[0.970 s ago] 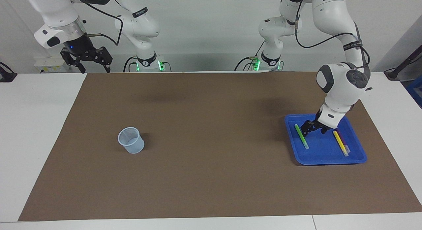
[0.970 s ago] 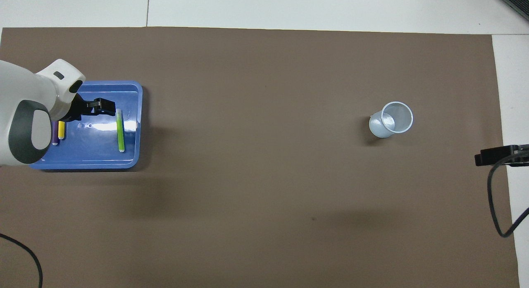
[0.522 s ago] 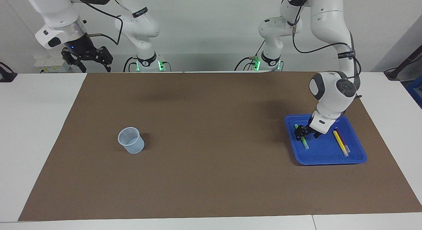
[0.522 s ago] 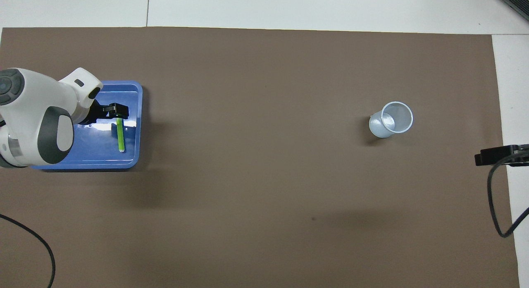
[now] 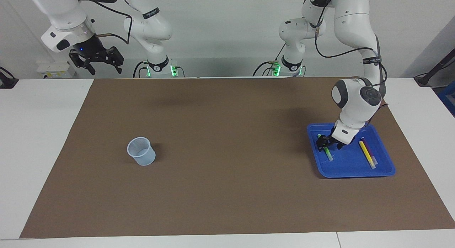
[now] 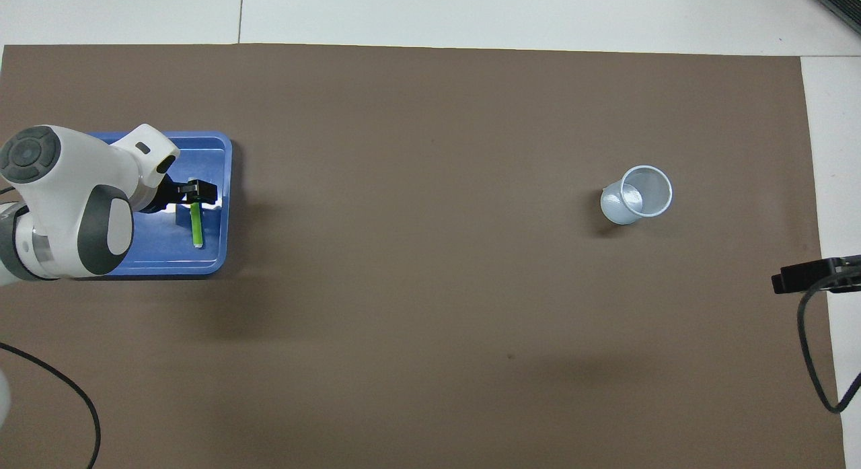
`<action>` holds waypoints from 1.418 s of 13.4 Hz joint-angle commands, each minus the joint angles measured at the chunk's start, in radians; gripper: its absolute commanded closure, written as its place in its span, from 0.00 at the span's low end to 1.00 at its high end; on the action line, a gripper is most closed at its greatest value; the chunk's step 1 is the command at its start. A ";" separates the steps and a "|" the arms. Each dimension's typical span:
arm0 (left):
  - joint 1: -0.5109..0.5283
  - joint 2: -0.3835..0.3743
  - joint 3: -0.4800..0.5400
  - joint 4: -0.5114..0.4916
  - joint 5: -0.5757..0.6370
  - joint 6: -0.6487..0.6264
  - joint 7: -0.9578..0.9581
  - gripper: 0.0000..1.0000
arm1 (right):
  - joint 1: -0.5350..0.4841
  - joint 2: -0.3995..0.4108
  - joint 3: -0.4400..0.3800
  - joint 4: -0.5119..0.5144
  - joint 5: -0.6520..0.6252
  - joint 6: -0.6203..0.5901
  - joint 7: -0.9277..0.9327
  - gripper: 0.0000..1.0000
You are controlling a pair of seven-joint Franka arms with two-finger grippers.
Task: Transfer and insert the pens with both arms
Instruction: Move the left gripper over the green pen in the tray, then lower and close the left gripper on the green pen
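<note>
- Now the left hand (image 5: 329, 143) is down in the blue tray (image 5: 385, 171), fingers apart astride the green pen (image 5: 328, 154), placed to pinch it (not yet clamped, I judge).
- Yellow pen (image 5: 366, 154) and purple pen (image 5: 370, 152) lie side by side at the green one's three o'clock in the facing view.
- Cup (image 5: 141, 151) stands toward the right arm's end of the bench, so a handover is needed.
- Right hand (image 5: 96, 58) waits high at ten o'clock, fingers apart.

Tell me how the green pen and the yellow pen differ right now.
The green pen lies in the blue tray toward the table's middle; the yellow pen lies toward the tray's outer edge, beside the purple pen. The left gripper is down at the green pen, fingers open; nothing is at the yellow one. Both lie flat, roughly parallel.
</note>
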 commanded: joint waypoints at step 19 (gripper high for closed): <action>-0.028 -0.019 0.007 -0.027 0.015 -0.006 -0.095 1.00 | -0.008 -0.028 0.000 -0.041 -0.023 0.067 -0.067 0.00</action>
